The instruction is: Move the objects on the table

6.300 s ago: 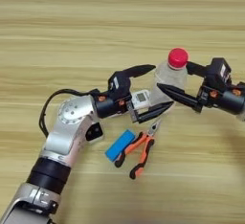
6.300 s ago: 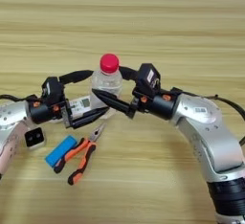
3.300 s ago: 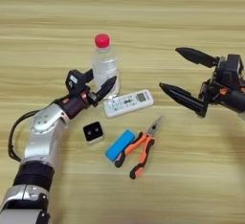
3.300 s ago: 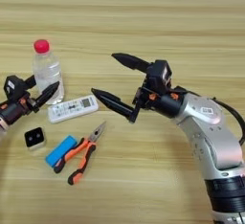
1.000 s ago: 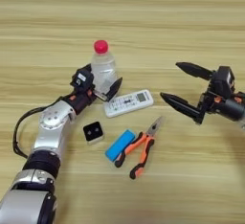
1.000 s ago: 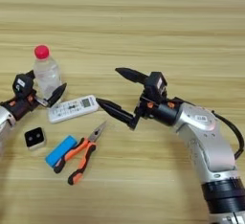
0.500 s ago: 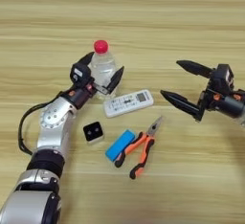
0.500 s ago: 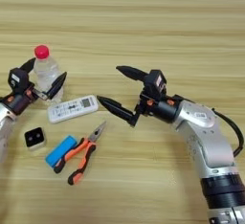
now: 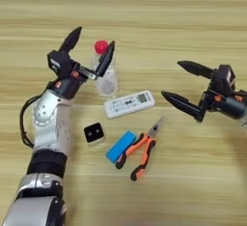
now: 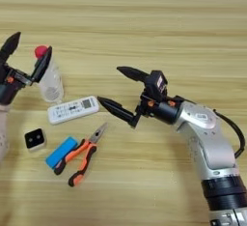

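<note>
Left gripper (image 9: 90,43): fingers spread wide, holding nothing. One finger pointed up to the left of the bottle's cap; the other lay just beside the cap on its right, too close for me to tell touching from clear.
Bottle (image 9: 106,74): upright on the table (image 9: 144,7), red cap on top, just up-left of the remote.
Right gripper (image 10: 116,87): fingers wide apart, empty, tips aimed toward my left. It hovered right of the remote, apart from everything.
Remote (image 9: 129,104): flat, long axis running left to right with a slight rise to the right; its right end faced my lower right finger.
Pliers (image 9: 140,148): below the remote, nose pointing up-right, orange handles down-left.
Block (image 9: 120,146): blue, touching or just beside the pliers' handles on their left.
Cube (image 9: 94,133): black, left of the block, nearer my left arm.
Key relation: the remote lay between my two grippers, its long axis roughly in line with my right fingers. My guess is that the right gripper had the clearer approach; a hold across its short width would need my wrist turned.
</note>
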Controlling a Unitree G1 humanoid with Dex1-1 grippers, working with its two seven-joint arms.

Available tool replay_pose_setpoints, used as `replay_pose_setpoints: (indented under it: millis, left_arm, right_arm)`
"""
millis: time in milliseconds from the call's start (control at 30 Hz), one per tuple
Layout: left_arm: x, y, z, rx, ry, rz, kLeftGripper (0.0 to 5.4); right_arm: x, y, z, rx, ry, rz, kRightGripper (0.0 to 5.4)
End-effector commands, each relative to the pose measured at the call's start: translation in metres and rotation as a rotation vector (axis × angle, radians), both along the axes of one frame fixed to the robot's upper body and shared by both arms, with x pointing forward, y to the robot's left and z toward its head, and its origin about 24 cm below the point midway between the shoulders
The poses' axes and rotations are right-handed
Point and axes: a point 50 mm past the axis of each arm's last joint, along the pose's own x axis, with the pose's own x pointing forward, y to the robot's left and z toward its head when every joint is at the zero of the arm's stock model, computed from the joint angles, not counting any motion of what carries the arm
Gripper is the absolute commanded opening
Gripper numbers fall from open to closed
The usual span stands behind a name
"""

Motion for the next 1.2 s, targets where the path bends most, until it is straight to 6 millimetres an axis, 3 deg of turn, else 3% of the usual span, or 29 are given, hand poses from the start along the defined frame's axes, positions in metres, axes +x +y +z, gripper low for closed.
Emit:
replay_pose_setpoints:
  millis: [33, 200, 533, 700, 1033, 1200]
  left_arm:
    - [-0.003, 0.006, 0.013, -0.075, -0.053, 0.043, 5.38]
    - [0.003, 0.022, 0.019, -0.119, -0.052, 0.183, 5.38]
    - [0.028, 0.053, -0.001, -0.051, 0.144, 0.580, 5.38]
    - [0.035, 0.057, -0.015, -0.018, 0.243, 0.663, 5.38]
    - [0.038, 0.052, -0.025, 0.008, 0.283, 0.660, 5.38]
    - [0.038, 0.050, -0.027, 0.010, 0.287, 0.652, 5.38]
  right_arm:
    - [0.001, 0.000, 0.002, -0.008, -0.014, 0.000, 5.40]
    - [0.001, 0.000, 0.002, -0.008, -0.015, 0.000, 5.40]
    - [0.003, 0.001, 0.002, -0.011, -0.021, -0.003, 5.40]
    - [0.007, -0.001, 0.002, -0.019, -0.028, -0.006, 5.40]
    - [0.046, -0.011, -0.002, -0.174, -0.011, -0.070, 5.40]
    - [0.071, -0.003, 0.000, -0.332, -0.095, -0.090, 5.40]
